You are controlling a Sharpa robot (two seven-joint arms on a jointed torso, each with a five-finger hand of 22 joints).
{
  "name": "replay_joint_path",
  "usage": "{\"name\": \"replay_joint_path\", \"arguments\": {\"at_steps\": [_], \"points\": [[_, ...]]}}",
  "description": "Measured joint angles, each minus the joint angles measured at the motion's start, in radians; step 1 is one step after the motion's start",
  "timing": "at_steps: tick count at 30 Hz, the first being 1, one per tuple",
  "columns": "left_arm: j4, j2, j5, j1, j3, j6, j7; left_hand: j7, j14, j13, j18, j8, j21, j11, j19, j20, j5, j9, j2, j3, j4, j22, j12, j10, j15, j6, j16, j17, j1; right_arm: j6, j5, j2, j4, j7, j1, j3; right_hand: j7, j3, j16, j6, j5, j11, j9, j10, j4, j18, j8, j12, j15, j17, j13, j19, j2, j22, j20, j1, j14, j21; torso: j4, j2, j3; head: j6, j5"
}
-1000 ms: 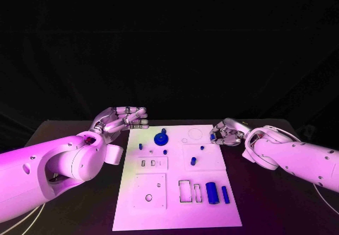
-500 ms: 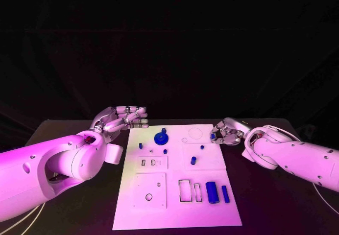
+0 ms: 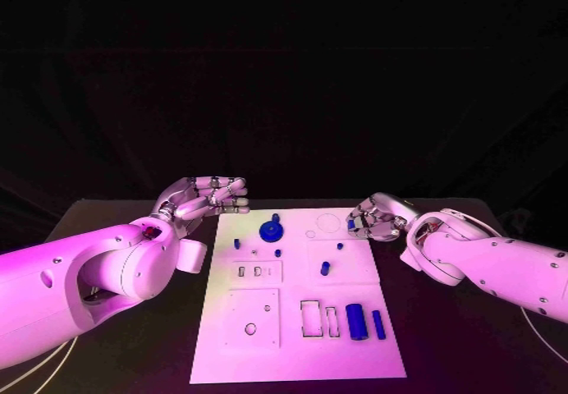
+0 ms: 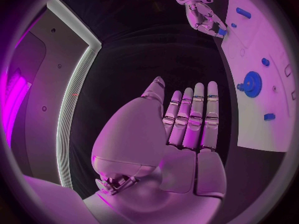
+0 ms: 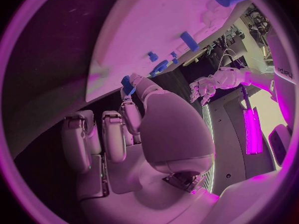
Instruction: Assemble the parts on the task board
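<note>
The white task board (image 3: 296, 353) lies in the middle of the table. My right hand (image 3: 377, 220) is at the board's far right edge and pinches a small blue part (image 3: 353, 222) between thumb and a fingertip; the pinch also shows in the right wrist view (image 5: 127, 84). My left hand (image 3: 211, 198) hovers off the board's far left corner with straight fingers (image 4: 193, 117) and holds nothing. On the board a blue round gear (image 3: 271, 232) stands near the far end, with small blue pegs (image 3: 324, 268) around it. A thick blue cylinder (image 3: 354, 316) and a thinner one (image 3: 377, 324) lie near the right edge.
Rectangular slots (image 3: 310, 318) and a round hole (image 3: 249, 329) are cut in the board's near half. A round outline (image 3: 328, 222) sits at the far end beside my right hand. Dark tabletop (image 3: 461, 345) flanks the board on both sides.
My right hand has shifted slightly left and farther along the board's far right corner, carrying the small blue part. The left hand has stayed in place.
</note>
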State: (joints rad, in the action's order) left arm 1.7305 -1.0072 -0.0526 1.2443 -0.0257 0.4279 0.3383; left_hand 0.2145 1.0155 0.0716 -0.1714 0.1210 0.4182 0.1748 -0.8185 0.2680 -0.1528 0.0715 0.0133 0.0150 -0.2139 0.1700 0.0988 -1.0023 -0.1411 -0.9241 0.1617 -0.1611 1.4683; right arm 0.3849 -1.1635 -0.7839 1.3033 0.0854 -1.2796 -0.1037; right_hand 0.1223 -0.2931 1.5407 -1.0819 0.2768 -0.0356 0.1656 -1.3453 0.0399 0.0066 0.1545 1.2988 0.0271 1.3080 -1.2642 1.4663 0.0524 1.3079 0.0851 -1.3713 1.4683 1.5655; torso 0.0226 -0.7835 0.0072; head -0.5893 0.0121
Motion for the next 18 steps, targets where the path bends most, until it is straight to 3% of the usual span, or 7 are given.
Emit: {"name": "replay_joint_path", "arguments": {"at_steps": [5, 9, 18], "points": [[-0.005, 0.0, 0.0, 0.0, 0.0, 0.0, 0.0, 0.0, 0.0, 0.0, 0.0, 0.0, 0.0, 0.0, 0.0, 0.0, 0.0, 0.0, 0.0, 0.0, 0.0, 0.0, 0.0, 0.0, 0.0, 0.0, 0.0, 0.0, 0.0, 0.018, 0.005, 0.009, 0.093, -0.037, -0.024, 0.002, 0.0, 0.0, 0.003, 0.0, 0.0, 0.0, 0.0, 0.0, 0.0, 0.0, 0.0, 0.0, 0.004, 0.0, 0.0, 0.0, -0.004, 0.0, 0.0, 0.004, -0.004, 0.0, -0.0009, 0.001, -0.0008, -0.004, 0.007], [-0.009, 0.002, -0.001, 0.0, 0.0, 0.0, 0.0, 0.0, 0.0, 0.0, 0.0, 0.0, 0.0, 0.0, 0.0, 0.0, 0.0, 0.0, 0.0, 0.0, 0.0, 0.0, 0.0, 0.0, 0.0, 0.0, 0.0, 0.0, 0.0, 0.027, -0.005, 0.053, 0.146, -0.076, -0.03, 0.001, 0.0, 0.0, 0.003, 0.0, 0.0, 0.0, 0.0, 0.0, 0.0, 0.0, 0.0, 0.0, 0.004, 0.0, -0.001, 0.0, -0.005, 0.0, 0.0, 0.003, -0.004, 0.0, -0.001, 0.003, -0.0022, -0.008, 0.014], [-0.022, 0.01, -0.001, 0.0, 0.003, 0.0, 0.0, 0.0, 0.0, 0.0, 0.0, 0.0, 0.0, 0.0, 0.0, 0.0, 0.0, 0.0, 0.0, 0.0, 0.0, 0.0, -0.004, 0.0, 0.0, 0.0, 0.0, -0.001, 0.0, 0.03, -0.082, 0.182, 0.175, -0.163, -0.001, -0.018, -0.001, 0.0, 0.003, 0.001, -0.001, 0.005, 0.0, -0.005, 0.0, 0.0, 0.0, 0.006, 0.004, 0.0, -0.009, 0.0, -0.008, 0.0, 0.0, 0.005, -0.004, 0.0, -0.0023, 0.005, -0.0032, -0.02, 0.027]]}}
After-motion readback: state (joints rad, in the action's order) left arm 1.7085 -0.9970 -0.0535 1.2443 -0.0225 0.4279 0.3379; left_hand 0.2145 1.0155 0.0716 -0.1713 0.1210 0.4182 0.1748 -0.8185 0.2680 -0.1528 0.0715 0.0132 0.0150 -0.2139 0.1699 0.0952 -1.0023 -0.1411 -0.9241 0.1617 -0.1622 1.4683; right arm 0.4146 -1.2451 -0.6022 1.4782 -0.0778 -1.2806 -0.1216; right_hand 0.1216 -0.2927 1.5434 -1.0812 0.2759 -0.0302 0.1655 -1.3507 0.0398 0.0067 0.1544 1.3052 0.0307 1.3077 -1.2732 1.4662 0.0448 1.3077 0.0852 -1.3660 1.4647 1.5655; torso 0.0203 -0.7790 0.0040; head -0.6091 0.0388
